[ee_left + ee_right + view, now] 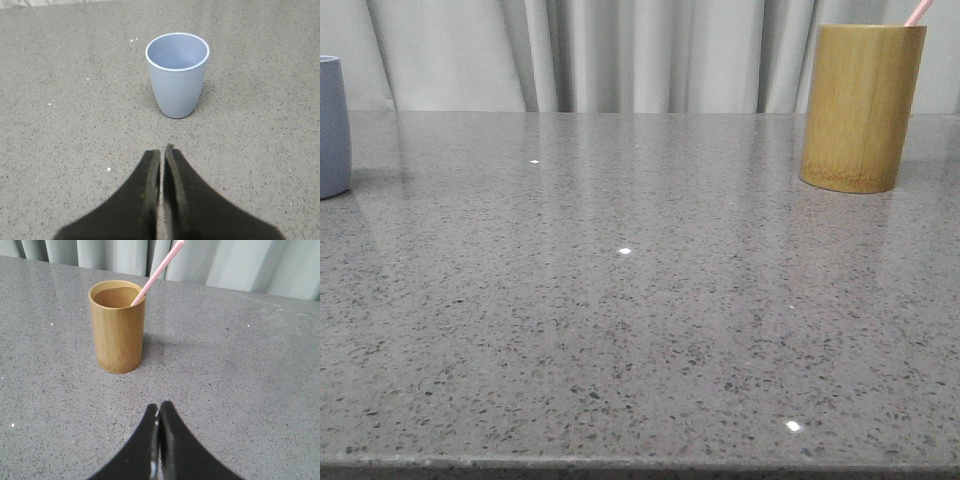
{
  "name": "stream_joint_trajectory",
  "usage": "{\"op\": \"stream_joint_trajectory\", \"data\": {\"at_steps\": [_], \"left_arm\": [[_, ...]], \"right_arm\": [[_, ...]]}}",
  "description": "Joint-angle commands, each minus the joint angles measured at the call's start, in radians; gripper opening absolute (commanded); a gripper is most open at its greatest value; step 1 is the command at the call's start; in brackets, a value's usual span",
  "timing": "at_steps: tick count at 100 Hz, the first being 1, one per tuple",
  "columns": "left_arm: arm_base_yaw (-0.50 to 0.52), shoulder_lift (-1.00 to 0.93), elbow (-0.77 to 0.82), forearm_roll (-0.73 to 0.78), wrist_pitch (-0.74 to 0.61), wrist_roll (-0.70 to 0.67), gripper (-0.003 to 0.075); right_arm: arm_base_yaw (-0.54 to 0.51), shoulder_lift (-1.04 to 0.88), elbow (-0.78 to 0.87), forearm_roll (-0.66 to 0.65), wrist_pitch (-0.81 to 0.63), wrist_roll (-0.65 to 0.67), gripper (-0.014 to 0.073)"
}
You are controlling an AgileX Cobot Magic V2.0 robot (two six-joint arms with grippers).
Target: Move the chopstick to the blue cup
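Note:
The blue cup (332, 125) stands upright and empty at the far left edge of the front view; it also shows in the left wrist view (176, 74). A pink chopstick (159, 271) leans out of the yellow-brown bamboo holder (118, 326), which stands at the back right in the front view (860, 105); the chopstick's tip (919, 11) pokes above it. My left gripper (162, 151) is shut and empty, a short way in front of the blue cup. My right gripper (159, 407) is shut and empty, a short way in front of the bamboo holder. Neither gripper shows in the front view.
The grey speckled stone table (640, 300) runs to a front edge at the bottom of the front view. A pale curtain (620, 50) hangs behind the table's far edge.

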Motion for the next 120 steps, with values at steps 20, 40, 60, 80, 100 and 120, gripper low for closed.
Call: {"op": "stream_joint_trajectory", "data": {"at_steps": [20,40,60,80,100,120], "left_arm": [[0.002,-0.194,0.109,-0.012,-0.08,-0.004,-0.0019],[0.002,-0.309,0.186,-0.014,-0.079,-0.004,-0.0019],[0.002,-0.321,0.224,-0.014,-0.079,-0.004,-0.0019],[0.002,-0.321,0.233,-0.014,-0.079,-0.004,-0.0019],[0.002,-0.321,0.234,-0.014,-0.079,-0.004,-0.0019],[0.002,-0.321,0.234,-0.014,-0.079,-0.004,-0.0019]], "right_arm": [[-0.001,0.007,-0.016,-0.005,-0.076,-0.006,-0.0067],[-0.001,-0.027,0.015,-0.005,-0.139,-0.006,-0.0067],[-0.001,-0.071,0.105,-0.005,-0.245,-0.006,-0.0067],[-0.001,-0.071,0.125,-0.005,-0.229,-0.006,-0.0067],[-0.001,-0.071,0.125,-0.005,-0.229,-0.006,-0.0067],[-0.001,-0.071,0.125,-0.005,-0.229,-0.006,-0.0067]]}}
